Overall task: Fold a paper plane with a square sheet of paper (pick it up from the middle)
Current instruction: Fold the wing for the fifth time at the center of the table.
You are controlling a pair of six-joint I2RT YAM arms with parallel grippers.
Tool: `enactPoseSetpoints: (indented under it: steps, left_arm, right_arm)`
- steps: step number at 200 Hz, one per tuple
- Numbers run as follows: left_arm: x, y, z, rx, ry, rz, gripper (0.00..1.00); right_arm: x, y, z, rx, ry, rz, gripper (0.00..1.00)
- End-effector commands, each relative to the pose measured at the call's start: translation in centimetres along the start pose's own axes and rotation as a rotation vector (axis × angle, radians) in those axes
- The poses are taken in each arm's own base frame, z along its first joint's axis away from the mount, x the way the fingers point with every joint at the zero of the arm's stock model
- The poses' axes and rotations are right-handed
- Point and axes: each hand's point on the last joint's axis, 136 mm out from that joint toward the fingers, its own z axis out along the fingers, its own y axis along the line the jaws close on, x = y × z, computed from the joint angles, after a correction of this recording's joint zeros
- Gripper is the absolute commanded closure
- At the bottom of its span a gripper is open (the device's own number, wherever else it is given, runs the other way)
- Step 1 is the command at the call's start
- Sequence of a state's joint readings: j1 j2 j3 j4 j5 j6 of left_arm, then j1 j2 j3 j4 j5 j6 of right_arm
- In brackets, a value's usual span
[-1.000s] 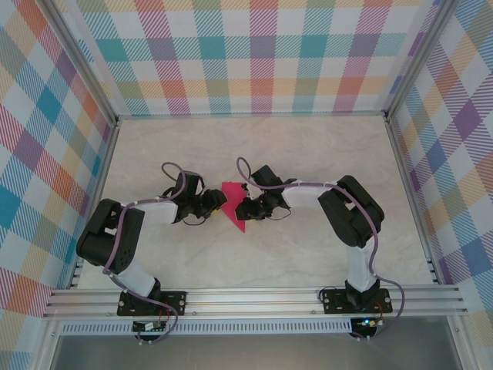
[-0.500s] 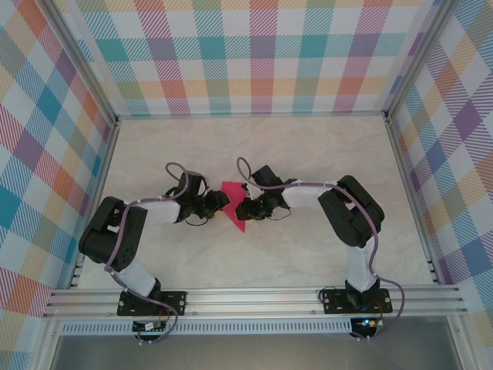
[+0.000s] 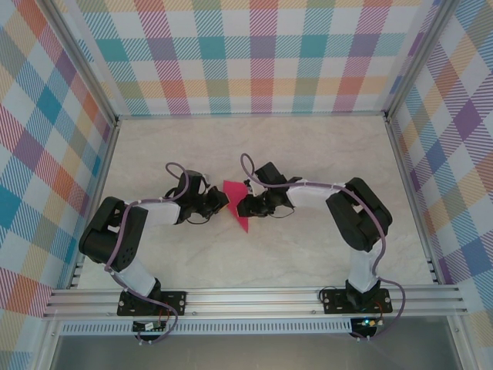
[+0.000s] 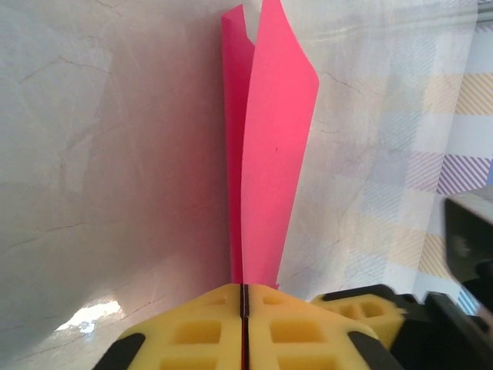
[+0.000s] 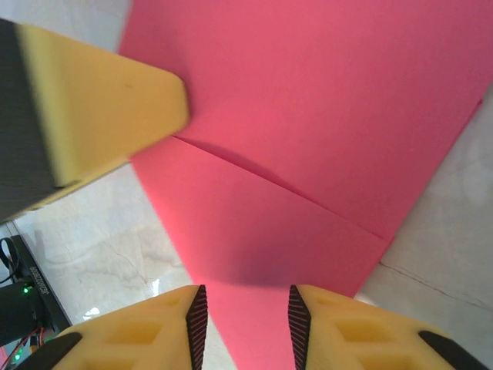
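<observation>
The pink-red sheet of paper (image 3: 237, 205) lies folded on the marble table between my two grippers, with a crease across it (image 5: 308, 154). My left gripper (image 3: 221, 202) is shut on its left edge. In the left wrist view the yellow fingers (image 4: 208, 327) meet with the paper (image 4: 269, 154) pinched between them and standing up on edge beyond the tips. My right gripper (image 3: 243, 206) is over the paper's right side, open. Its two fingertips (image 5: 246, 320) stand apart with the paper flat beneath the gap. The fingers of the left gripper (image 5: 115, 108) are at the middle of the paper's left edge.
Pale marble tabletop (image 3: 308, 154) with checked walls all around and a metal rail (image 3: 254, 297) along the near edge. Both arms reach toward the middle, and their cables loop close to the paper (image 3: 245, 166).
My left gripper has closed on the paper's edge. The right gripper's fingers have spread slightly, and the right arm's elbow has shifted a little to the right.
</observation>
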State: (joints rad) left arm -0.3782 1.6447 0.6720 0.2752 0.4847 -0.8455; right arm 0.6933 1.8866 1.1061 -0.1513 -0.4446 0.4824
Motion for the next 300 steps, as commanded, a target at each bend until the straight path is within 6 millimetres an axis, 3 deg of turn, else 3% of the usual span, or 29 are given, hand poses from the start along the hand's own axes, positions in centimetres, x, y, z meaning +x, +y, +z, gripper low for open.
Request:
enactPoseSetpoints:
  steps: [1, 33, 64, 111, 146, 250, 300]
  left_arm:
    - [0.5, 0.1, -0.3, -0.017, -0.011, 0.010, 0.95]
    - [0.7, 0.3, -1.6, -0.119, -0.053, 0.012, 0.96]
    - [0.9, -0.3, -2.7, -0.191, -0.101, 0.012, 0.96]
    - [1.1, -0.3, -3.7, -0.259, -0.128, -0.031, 0.96]
    - [1.2, 0.0, -3.4, -0.286, -0.126, -0.062, 0.96]
    - [1.3, -0.6, -2.6, -0.272, -0.099, -0.102, 0.96]
    - [1.5, -0.9, -2.3, -0.259, -0.082, -0.106, 0.96]
  right_arm:
    - [-0.9, 0.4, -2.3, 0.040, -0.080, -0.059, 0.60]
    - [-1.7, -0.1, -4.7, 0.155, -0.205, -0.141, 0.46]
    - [-1.7, 0.3, -5.5, 0.276, -0.291, -0.306, 0.41]
    - [0.1, 3.7, -3.0, 0.244, -0.357, -0.600, 0.45]
    - [1.4, 5.5, -1.5, 0.153, -0.402, -0.696, 0.47]
    - [2.2, 4.9, 1.9, 0.142, -0.379, -0.780, 0.46]
    - [1.9, 3.6, 2.8, 0.191, -0.380, -0.764, 0.51]
